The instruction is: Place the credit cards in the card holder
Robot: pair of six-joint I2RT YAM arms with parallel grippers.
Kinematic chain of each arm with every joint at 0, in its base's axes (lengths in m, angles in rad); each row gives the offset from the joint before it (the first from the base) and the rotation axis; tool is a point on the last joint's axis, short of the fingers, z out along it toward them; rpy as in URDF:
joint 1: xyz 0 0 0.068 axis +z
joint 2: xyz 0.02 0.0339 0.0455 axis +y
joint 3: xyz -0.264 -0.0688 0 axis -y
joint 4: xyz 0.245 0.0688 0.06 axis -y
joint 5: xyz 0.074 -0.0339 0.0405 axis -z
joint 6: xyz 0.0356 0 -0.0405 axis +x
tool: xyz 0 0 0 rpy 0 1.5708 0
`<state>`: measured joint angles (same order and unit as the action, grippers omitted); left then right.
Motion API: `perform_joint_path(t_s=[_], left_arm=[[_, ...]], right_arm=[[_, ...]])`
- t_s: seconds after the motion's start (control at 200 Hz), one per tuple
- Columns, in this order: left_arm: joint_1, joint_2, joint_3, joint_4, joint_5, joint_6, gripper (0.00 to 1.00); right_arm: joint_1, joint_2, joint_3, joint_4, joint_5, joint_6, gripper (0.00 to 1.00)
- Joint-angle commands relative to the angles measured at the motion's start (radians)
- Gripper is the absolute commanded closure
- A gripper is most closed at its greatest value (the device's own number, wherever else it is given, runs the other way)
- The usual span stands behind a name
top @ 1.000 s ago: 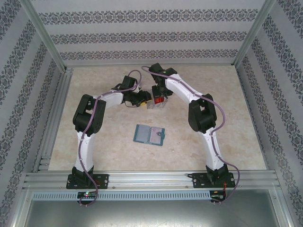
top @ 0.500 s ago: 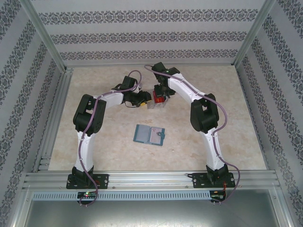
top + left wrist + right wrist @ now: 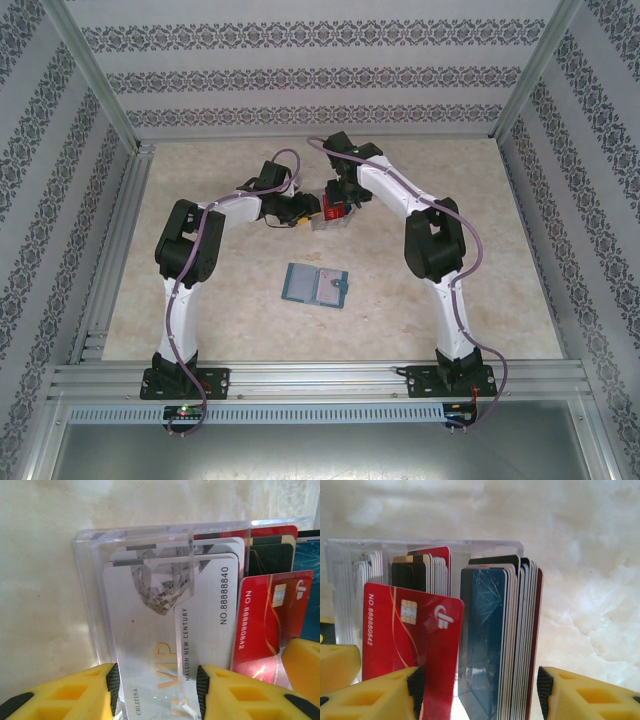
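Tabletop [image 3: 240, 330] pale marbled, open card holder [image 3: 315, 286], damask-striped walls [image 3: 320, 75], aluminium frame [image 3: 320, 378]

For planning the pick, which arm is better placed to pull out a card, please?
Probably right: the right gripper stands open around the blue cards, while the left gripper is part open at the clear stand.

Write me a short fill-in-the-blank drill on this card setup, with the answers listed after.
1. The card holder lies ___ on the table, nearer the arm bases than the clear stand.
2. The pale card in front of the left hand bears the big gold letters ___.
3. The chip card leaning beside the right hand is coloured ___.
4. The front card of the stack between the right hand's fingers is ___.

Answers: open; VIP; red; blue
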<state>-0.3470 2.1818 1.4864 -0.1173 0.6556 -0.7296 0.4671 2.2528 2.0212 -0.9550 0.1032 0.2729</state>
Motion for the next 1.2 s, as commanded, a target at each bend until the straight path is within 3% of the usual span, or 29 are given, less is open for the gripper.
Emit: perform_joint_path(t_s=[0.0,0.18,0.34,0.445,1.194], left_arm=[[-0.011,0.003,0.006,0.009,0.019,0.020,0.53],[-0.012,0.015,0.013,0.012,0.021,0.016,0.53],[-0.011,0.021,0.011,0.012,0.021,0.018,0.53],[-0.012,0.022,0.007,0.016,0.021,0.018,0.53],[-0.010,0.025,0.002,0.025,0.027,0.012,0.53]], right_arm=[[0.002,-0.094,-0.014,0.000,-0.010,-0.011,0.36],[0.024,-0.145,-0.013,-0.013,-0.005,-0.022,0.37],[0.033,-0.186,-0.085,0.065,-0.163,0.005,0.46],[0.026,-0.169,-0.121,0.108,-0.225,0.034,0.46],[0.012,0.001,-0.028,0.060,-0.097,0.040,0.46]])
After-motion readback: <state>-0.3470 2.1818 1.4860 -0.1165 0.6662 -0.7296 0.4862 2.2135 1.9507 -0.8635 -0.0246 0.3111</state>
